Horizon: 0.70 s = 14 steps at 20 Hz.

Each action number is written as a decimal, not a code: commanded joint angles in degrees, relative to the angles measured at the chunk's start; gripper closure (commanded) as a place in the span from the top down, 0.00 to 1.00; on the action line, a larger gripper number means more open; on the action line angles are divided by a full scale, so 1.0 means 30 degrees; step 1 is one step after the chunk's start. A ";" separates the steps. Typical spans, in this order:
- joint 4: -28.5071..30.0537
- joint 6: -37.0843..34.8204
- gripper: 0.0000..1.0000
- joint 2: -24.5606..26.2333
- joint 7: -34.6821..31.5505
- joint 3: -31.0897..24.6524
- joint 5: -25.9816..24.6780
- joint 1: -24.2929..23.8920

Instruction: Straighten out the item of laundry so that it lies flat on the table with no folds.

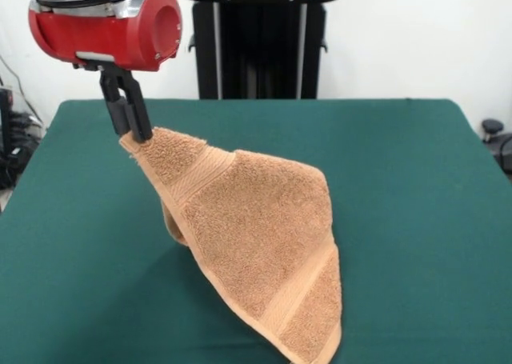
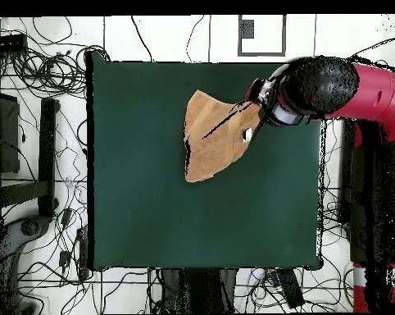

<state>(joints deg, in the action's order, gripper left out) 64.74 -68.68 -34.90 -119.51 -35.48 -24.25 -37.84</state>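
Note:
The light-brown terry towel (image 1: 256,236) hangs by one corner from my gripper (image 1: 141,135), which is shut on that corner above the table's left part in the front view. The towel drapes down and to the right in a tilted diamond, with woven border bands showing; its lower part reaches the dark green table (image 1: 416,204) near the front edge. A fold curls behind its left edge. In the overhead view the towel (image 2: 207,139) lies spread from the arm's red and black head (image 2: 303,92) toward the table's middle (image 2: 152,213). The gripper itself is hidden there.
The robot's black pedestal (image 1: 260,40) stands behind the table's far edge. In the overhead view, cables (image 2: 37,66) and dark equipment lie on the floor beside the table, and the red arm (image 2: 381,148) runs along the right side.

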 commanded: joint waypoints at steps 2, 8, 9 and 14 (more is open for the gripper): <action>-0.1835 -0.2360 0.00 0.0634 0.6317 -0.0990 -0.0747 0.0904; -0.2754 -0.3003 0.00 0.1034 0.6675 -0.1018 -0.0806 0.0909; -0.2836 -0.3020 0.00 0.1087 0.6677 -0.1008 -0.0819 0.0902; -0.3926 -0.3546 0.00 0.1622 0.6914 -0.1020 -0.1055 0.1068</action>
<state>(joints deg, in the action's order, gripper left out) 57.06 -73.17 -31.43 -119.15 -35.49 -24.89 -37.80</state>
